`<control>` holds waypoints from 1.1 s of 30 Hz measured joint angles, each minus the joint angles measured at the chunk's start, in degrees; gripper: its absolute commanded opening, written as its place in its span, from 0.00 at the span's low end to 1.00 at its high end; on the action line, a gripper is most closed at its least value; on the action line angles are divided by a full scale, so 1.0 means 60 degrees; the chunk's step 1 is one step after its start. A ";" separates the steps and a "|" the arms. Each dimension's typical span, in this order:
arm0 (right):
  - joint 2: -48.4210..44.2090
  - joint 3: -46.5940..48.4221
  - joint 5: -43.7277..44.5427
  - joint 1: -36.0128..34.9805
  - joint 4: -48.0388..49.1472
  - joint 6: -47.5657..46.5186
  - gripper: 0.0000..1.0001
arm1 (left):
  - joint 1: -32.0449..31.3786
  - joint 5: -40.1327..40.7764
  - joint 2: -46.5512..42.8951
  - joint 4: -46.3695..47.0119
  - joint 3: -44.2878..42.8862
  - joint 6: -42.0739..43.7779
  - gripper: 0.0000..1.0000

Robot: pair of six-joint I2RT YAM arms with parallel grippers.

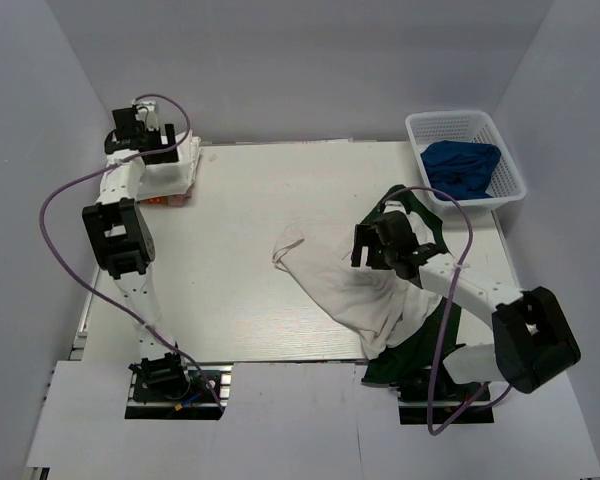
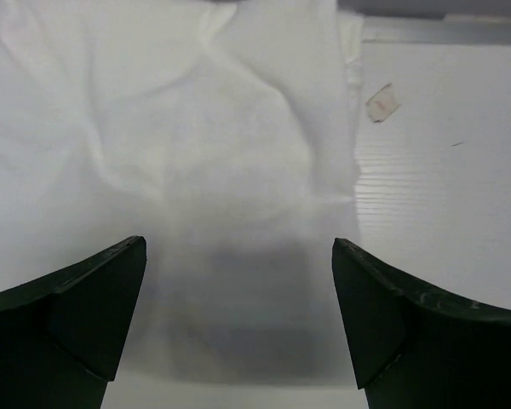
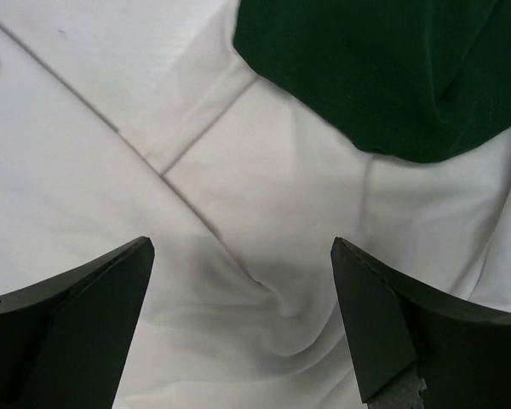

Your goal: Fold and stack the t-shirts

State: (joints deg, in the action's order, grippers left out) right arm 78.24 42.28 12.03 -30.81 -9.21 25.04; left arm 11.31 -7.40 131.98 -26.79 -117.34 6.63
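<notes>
Pale wood-grain table [image 1: 240, 300] fills the floor of a booth with plain white walls. On its right half, close to the right arm, lies the white cloth t-shirt with dark green parts [image 1: 350, 290]. It is loose and crumpled. A white flap stretches toward the middle of the table, and green cloth reaches the near edge beside the arm's base.

The right gripper [image 1: 365, 250] stands over the far part of this shirt. The right wrist view shows its jaws spread wide with nothing between them, above creased white cloth with a green part just beyond. Whether the fingertips touch the cloth cannot be told.

At the far left corner sits a folded white rectangular cloth bundle [image 1: 185, 170]. The left gripper [image 1: 140, 130] is above it, its jaws likewise wide apart and holding nothing, with the bundle below and bare table to the right.

At the far right corner, close to the crumpled shirt, a white plastic mesh basket [image 1: 460, 125] holds a bunched blue cloth [image 1: 460, 165]. Purple cables [image 1: 43, 212] loop beside each arm.
</notes>
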 measured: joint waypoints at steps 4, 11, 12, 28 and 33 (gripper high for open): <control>-0.0812 -0.0288 -0.0146 0.0000 0.0244 0.0011 0.90 | -0.0058 -0.0226 -0.1971 -0.0171 0.0772 -0.0630 0.99; -0.1687 -0.0710 0.0539 0.0011 -0.0142 0.0353 0.90 | -0.1322 -0.0732 -0.4269 0.0164 0.1599 -0.2473 0.99; -0.1741 -0.0710 0.0747 0.0036 -0.0248 0.0474 0.90 | -0.1727 -0.0729 -0.4601 0.0375 0.2331 -0.2728 0.99; 0.0882 0.1417 0.2084 0.1490 -0.0940 0.0401 0.90 | -0.6331 -0.0124 -0.4601 0.0594 0.7537 -0.3905 0.98; 0.1971 0.2288 0.1639 0.1698 -0.0328 -0.0233 0.90 | -0.6776 0.0324 -0.3814 0.0769 0.7187 -0.3931 0.72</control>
State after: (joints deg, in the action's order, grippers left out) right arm 90.06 56.01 21.87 -20.62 -11.18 23.64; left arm -29.34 -5.45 109.10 -22.17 -74.22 -16.95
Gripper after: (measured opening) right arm 0.904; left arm 0.870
